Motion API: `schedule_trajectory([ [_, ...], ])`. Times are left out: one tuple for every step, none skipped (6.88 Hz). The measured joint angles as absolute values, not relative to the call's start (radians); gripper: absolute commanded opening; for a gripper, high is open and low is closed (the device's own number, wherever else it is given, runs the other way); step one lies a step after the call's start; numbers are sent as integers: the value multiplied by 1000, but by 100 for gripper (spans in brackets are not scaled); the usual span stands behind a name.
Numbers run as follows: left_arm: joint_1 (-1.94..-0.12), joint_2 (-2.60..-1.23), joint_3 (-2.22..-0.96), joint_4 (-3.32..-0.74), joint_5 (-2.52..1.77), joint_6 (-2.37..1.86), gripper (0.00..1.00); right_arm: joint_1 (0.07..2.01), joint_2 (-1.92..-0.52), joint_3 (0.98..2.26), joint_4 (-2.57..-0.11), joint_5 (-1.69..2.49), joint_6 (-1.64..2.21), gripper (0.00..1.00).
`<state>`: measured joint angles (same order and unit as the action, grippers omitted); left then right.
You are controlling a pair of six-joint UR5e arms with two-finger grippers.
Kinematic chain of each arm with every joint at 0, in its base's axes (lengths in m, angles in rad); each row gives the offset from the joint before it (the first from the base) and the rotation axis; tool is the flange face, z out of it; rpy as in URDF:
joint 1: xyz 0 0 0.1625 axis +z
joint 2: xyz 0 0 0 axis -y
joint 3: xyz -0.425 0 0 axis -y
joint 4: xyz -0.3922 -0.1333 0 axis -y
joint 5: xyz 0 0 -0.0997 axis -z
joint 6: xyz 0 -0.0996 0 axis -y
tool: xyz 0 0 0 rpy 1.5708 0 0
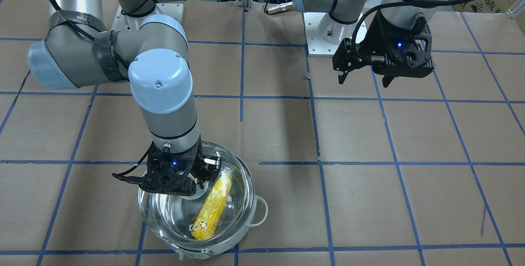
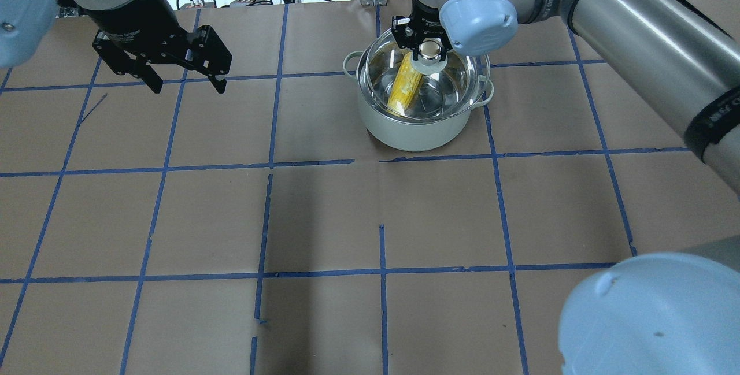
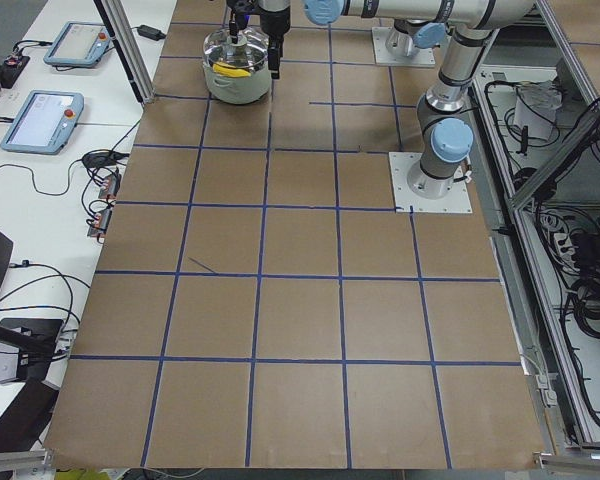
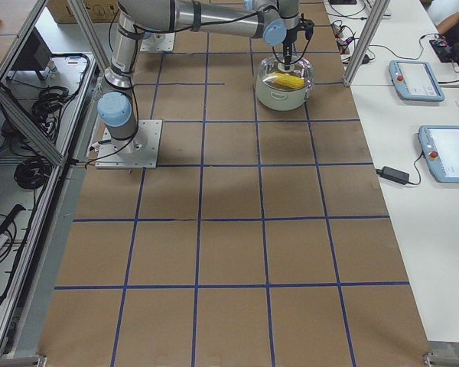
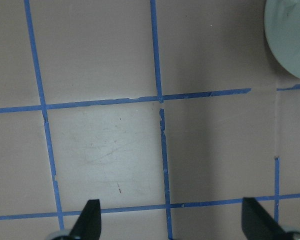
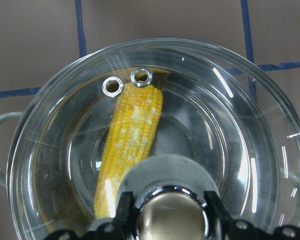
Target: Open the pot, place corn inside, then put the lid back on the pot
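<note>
Right at the pot [image 2: 413, 126], the last step is under way. The corn [image 6: 130, 135] lies inside it, slanted across the bottom. The glass lid [image 6: 230, 125] sits over the pot's mouth with its two vent holes [image 6: 112, 86] above the cob's tip. The right gripper [image 6: 170, 215] comes straight down over the pot, fingers pinching the silver knob [image 2: 429, 49] from both sides. Whether the lid is fully seated on the rim or a shade above it, I cannot tell. The front view hints at a slight offset.

The next move looks like this: settle the lid square on the rim, let the fingers part, and lift straight up so the glass isn't dragged.

Well away from the pot, the left gripper [image 2: 187, 85] hangs above the table with its fingers spread wide and nothing between them.

Beyond that, brown paper with a blue tape grid [image 2: 324, 219] covers the table. Past the table edge nearest the pot, teach pendants [image 4: 415, 80] rest on a white bench.
</note>
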<state>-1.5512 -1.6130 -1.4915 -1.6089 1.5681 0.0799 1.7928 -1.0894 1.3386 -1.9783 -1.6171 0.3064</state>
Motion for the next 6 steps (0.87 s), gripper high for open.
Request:
schedule_trajectory([
  [-1551,-1613,-1492,-1607,1571,82,100,1801,-1079,1336,-1988,-1618,316,8],
  [-1551,-1613,-1493,-1606,1574,85,100,1807,-1071,1336,-1999,-1618,323,8],
  [-1551,-1613,-1494,-1605,1575,88,100,1811,-1066,1334,-2004,-1618,329,8],
  [-1551,-1614,-1494,-1605,1575,89,100,1812,-1063,1334,-2006,-1618,332,8],
  [-1551,-1614,-1494,-1606,1575,90,100,1813,-1062,1333,-2006,-1618,332,11],
  [-1552,-1614,-1494,-1606,1575,90,100,1813,-1060,1331,-2006,-1618,330,31],
])
